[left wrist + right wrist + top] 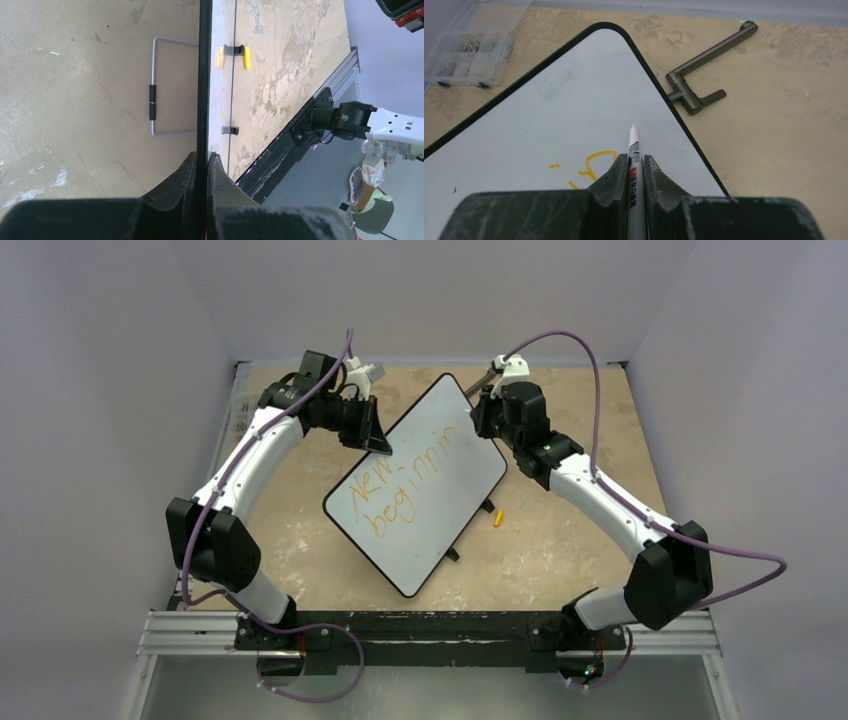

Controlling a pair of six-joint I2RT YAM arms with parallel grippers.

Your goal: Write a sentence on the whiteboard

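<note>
We find the whiteboard (pixel 452 502) askew on the counter (pixel 570 540), its rim clamped in the left gripper (pixel 204 165), the right gripper (pixel 636 162) clamped on the pen (pixel 634 145), the sentence (pixel 405 480) reading "New beginnin"; next, we judge, the tip must meet the board just past the last stroke.

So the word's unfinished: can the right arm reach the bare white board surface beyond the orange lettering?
Probably yes: the right hand holds the white marker pen over a bare corner of the black-rimmed whiteboard, with nothing between.
</note>
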